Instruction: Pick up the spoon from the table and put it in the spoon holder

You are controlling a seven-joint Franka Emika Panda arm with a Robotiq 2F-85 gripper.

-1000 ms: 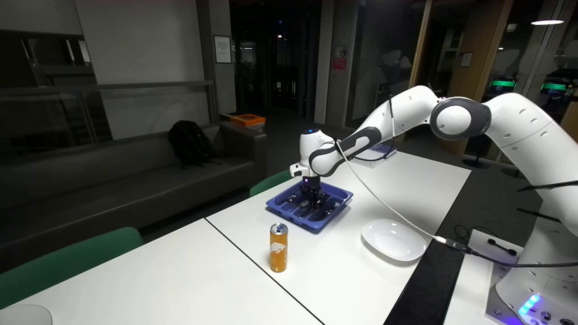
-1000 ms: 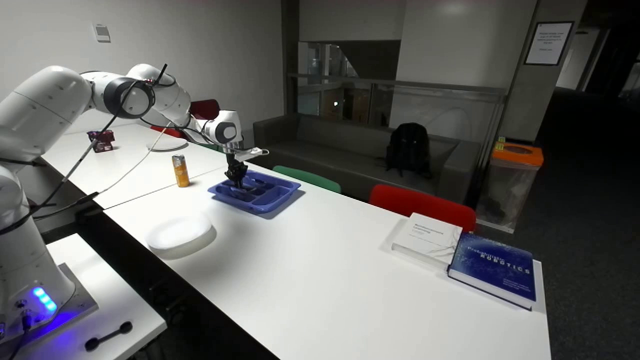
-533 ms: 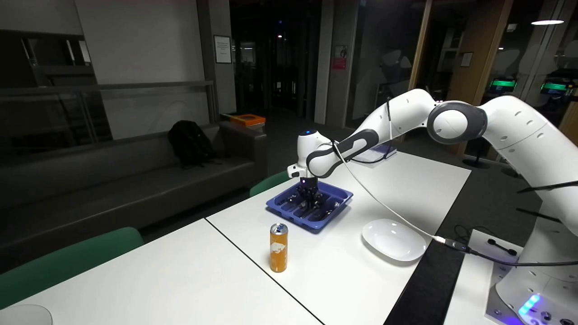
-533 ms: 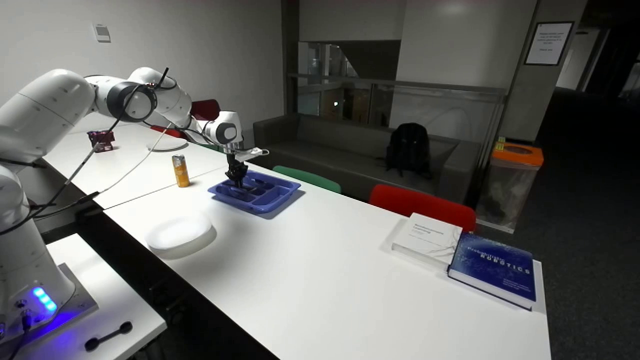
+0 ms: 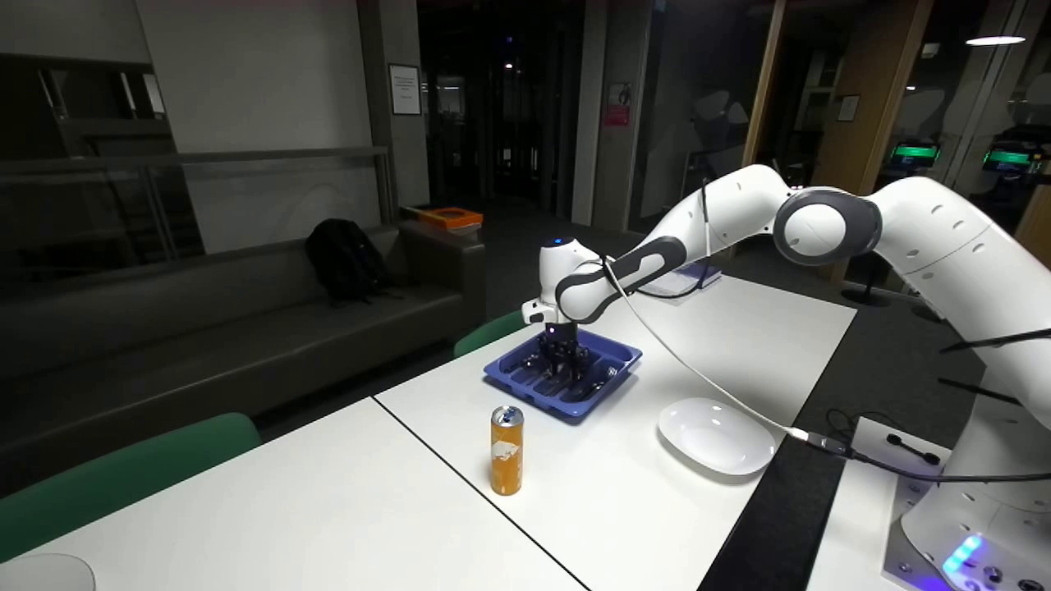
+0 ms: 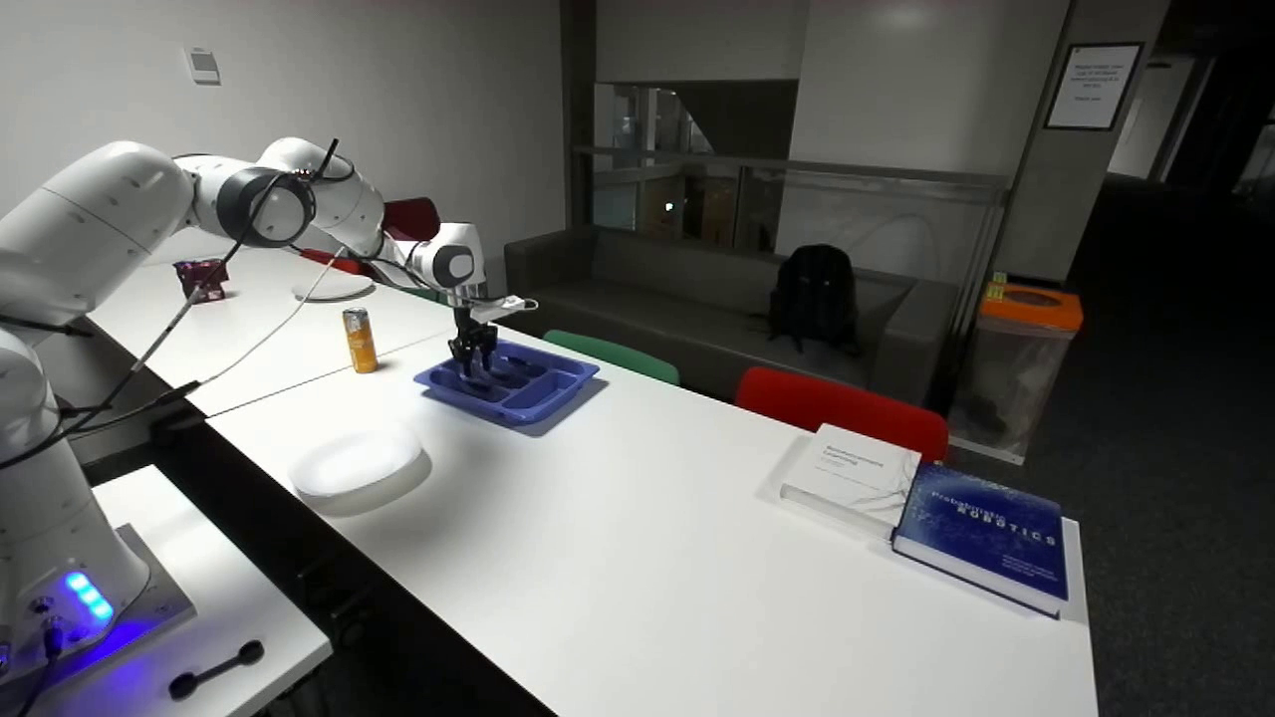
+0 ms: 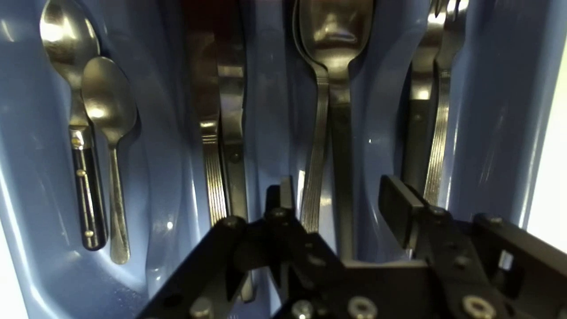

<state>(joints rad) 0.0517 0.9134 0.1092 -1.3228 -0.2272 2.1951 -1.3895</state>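
The blue spoon holder (image 5: pixel 525 393) stands on the white table (image 5: pixel 328 484); it also shows in an exterior view (image 6: pixel 543 408). My gripper (image 7: pixel 339 201) is open, pointing down over the holder; it also shows in both exterior views (image 5: pixel 563 365) (image 6: pixel 473 357). In the wrist view a dark-handled spoon (image 7: pixel 341 168) lies in a middle compartment. Its handle runs between my open fingers (image 7: pixel 401 208), apart from both. A ribbed-handled spoon (image 7: pixel 315 177) lies partly under it. Two more spoons lie in the left compartment, so I cannot be sure which is the task's spoon.
Knives (image 7: pixel 232 168) and forks (image 7: pixel 438 119) lie in neighbouring compartments, with raised dividers (image 7: pixel 270 110) between. An orange can (image 5: pixel 507 451) stands beside the holder. A white plate (image 5: pixel 716 437) lies near the robot's side. Two books (image 6: pixel 981 533) lie at the table's end.
My gripper has opened; its fingers stand wider apart than half a second ago. Before that, the arm shifted slightly within the holder. The holder, can and plate have not moved.
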